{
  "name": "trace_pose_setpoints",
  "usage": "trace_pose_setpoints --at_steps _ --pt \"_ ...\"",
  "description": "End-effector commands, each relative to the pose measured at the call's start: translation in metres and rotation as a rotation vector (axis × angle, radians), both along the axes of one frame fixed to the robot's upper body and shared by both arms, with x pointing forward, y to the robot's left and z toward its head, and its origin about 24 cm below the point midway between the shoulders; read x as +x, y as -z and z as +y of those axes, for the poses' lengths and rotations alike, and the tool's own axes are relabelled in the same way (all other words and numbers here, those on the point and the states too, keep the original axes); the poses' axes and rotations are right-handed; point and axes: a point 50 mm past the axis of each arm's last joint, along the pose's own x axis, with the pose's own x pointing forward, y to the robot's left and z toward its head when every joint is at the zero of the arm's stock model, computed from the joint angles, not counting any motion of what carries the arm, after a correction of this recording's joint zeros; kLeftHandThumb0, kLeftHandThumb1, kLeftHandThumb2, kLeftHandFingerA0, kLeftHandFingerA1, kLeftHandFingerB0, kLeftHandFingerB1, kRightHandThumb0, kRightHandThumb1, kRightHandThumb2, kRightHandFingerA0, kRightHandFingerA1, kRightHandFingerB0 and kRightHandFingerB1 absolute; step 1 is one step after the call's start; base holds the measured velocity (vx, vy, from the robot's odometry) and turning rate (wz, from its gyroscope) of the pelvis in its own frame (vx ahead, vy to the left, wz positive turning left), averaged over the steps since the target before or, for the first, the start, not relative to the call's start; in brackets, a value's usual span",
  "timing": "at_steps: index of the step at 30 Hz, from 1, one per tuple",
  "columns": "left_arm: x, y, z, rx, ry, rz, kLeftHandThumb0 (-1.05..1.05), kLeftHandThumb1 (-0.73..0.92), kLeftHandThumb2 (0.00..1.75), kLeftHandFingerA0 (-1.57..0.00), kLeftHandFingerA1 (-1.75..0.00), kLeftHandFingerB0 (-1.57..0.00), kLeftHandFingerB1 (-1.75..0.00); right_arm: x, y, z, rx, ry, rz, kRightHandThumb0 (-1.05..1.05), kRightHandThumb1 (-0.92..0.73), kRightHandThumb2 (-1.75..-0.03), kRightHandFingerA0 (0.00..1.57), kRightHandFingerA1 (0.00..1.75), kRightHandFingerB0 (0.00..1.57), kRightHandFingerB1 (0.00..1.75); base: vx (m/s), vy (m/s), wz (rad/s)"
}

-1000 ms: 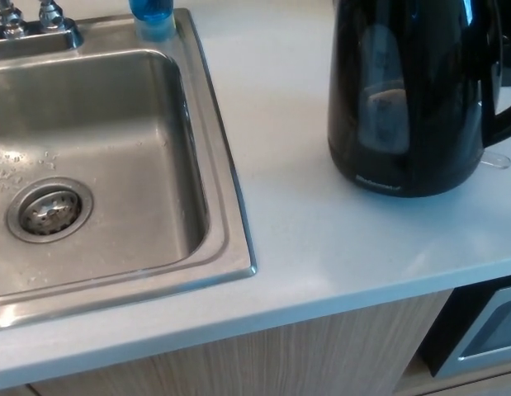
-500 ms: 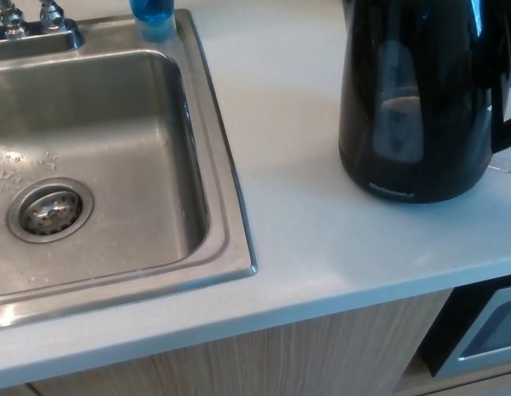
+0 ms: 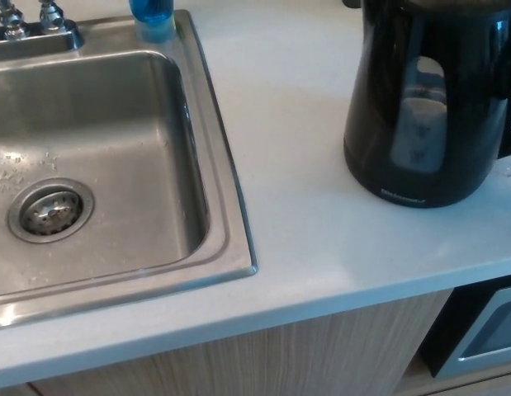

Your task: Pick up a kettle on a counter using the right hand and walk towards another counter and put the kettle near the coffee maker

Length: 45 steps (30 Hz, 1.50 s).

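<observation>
A glossy black kettle (image 3: 428,107) with a water-level window stands at the right side of the white counter (image 3: 305,214), cut off by the top and right edges of the head view. Its base sits low over the counter and is slightly tilted; I cannot tell whether it rests on the surface. Its handle runs out of the picture at the right edge. Neither of my hands shows, and no coffee maker is in view.
A stainless steel sink (image 3: 230,206) with a drain (image 3: 50,210) fills the left half. A faucet base (image 3: 24,21) and a blue bottle (image 3: 152,16) stand at its back rim. Below the counter edge are a wooden cabinet front (image 3: 280,355) and a grey appliance (image 3: 486,330).
The kettle has slid to the right and slightly nearer across the counter, turning a little, while the sink and counter stayed put.
</observation>
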Motion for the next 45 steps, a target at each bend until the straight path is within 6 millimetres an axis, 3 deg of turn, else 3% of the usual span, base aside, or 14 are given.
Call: trace_pose_setpoints --at_steps 1,5,6,8,10,11,15,16,20,21,34,35,40,45 --pt "-0.013 -0.006 0.012 0.045 -0.043 -0.005 -0.07 0.48 1.15 -1.57 -1.44 -1.38 -1.34 -0.004 -0.043 -0.021 -0.208 0.022 -0.316 -0.15 -0.44 -1.34 0.99 1.69 0.85 1.51 0.00 0.000 0.00" --pt "-0.013 -0.006 0.012 0.047 -0.047 -0.009 -0.06 0.48 1.15 -1.57 -1.45 -1.38 -1.35 0.001 -0.041 -0.022 -0.325 -0.046 -0.208 -0.20 -0.59 -1.08 0.94 1.53 0.83 1.16 0.00 0.000 0.00" --pt "-0.011 -0.007 0.012 0.061 -0.030 -0.012 -0.07 0.48 1.17 -1.57 -1.48 -1.34 -1.44 0.003 -0.035 -0.026 -0.363 -0.121 -0.153 -0.22 -0.84 -0.68 0.84 1.52 0.64 0.59 0.00 0.000 0.00" --pt "-0.012 -0.007 0.011 0.059 -0.030 -0.013 -0.08 0.48 1.16 -1.57 -1.48 -1.34 -1.44 0.003 -0.032 -0.028 -0.389 -0.149 -0.119 -0.23 -0.83 -0.66 0.88 1.32 0.55 0.48 0.00 0.000 0.00" --pt "-0.012 -0.007 0.011 0.057 -0.031 -0.015 -0.08 0.48 1.17 -1.57 -1.46 -1.37 -1.36 0.004 -0.031 -0.029 -0.431 -0.181 -0.070 -0.27 -0.76 -0.63 0.67 0.73 0.35 0.35 0.00 0.000 0.00" --pt "-0.012 -0.007 0.010 0.062 -0.031 -0.013 -0.05 0.46 1.18 -1.57 -1.47 -1.34 -1.36 0.003 -0.030 -0.030 -0.464 -0.254 -0.007 -0.46 -0.62 -0.71 0.12 0.44 0.08 0.25 0.00 0.000 0.00" --pt "-0.012 -0.007 0.010 0.056 -0.054 -0.026 -0.06 0.44 1.20 -1.57 -1.50 -1.30 -1.45 0.002 -0.028 -0.031 -0.541 -0.350 0.139 -0.47 -0.62 -0.59 0.00 0.25 0.02 0.24 0.00 0.000 0.00" --pt "-0.013 -0.008 0.010 0.062 -0.042 -0.023 -0.07 0.46 1.19 -1.57 -1.50 -1.34 -1.42 0.000 -0.029 -0.031 -0.568 -0.381 0.168 -0.55 -0.52 -0.75 0.00 0.00 0.03 0.08 0.00 0.000 0.00" --pt "-0.013 -0.008 0.009 0.065 -0.035 -0.026 -0.05 0.44 1.21 -1.57 -1.48 -1.33 -1.46 -0.003 -0.030 -0.033 -0.589 -0.410 0.195 -0.57 -0.52 -0.74 0.00 0.00 0.01 0.08 0.00 0.000 0.00" --pt "-0.015 -0.008 0.010 0.066 -0.034 -0.017 -0.05 0.49 1.15 -1.57 -1.45 -1.33 -1.36 -0.006 -0.032 -0.031 -0.601 -0.450 0.210 -0.66 -0.33 -0.64 0.00 0.10 0.03 0.00 0.00 0.000 0.00" --pt "-0.015 -0.008 0.010 0.072 -0.033 -0.008 -0.03 0.43 1.22 -1.53 -1.48 -1.28 -1.45 -0.028 -0.051 -0.019 -0.784 -0.666 0.337 -0.64 -0.35 -0.62 0.00 0.00 0.00 0.00 0.00 0.000 0.00" --pt "-0.017 -0.008 0.010 0.069 -0.021 -0.001 -0.07 0.44 1.12 -1.57 -1.45 -1.37 -1.34 -0.032 -0.050 -0.025 -0.803 -0.685 0.378 -0.78 -0.31 -0.64 0.00 0.00 0.00 0.00 0.00 0.000 0.00" --pt "-0.017 -0.008 0.011 0.073 -0.016 0.004 -0.07 0.44 1.12 -1.57 -1.45 -1.37 -1.34 -0.037 -0.051 -0.030 -0.801 -0.707 0.419 -0.73 -0.37 -0.53 0.00 0.00 0.00 0.00 0.00 0.000 0.00" --pt "-0.023 -0.009 0.016 0.079 -0.012 0.029 -0.09 0.44 1.10 -1.57 -1.46 -1.38 -1.34 -0.059 -0.061 -0.055 -0.895 -0.737 0.569 -1.01 -0.44 -0.56 0.00 0.00 0.00 0.00 0.00 0.000 0.00"
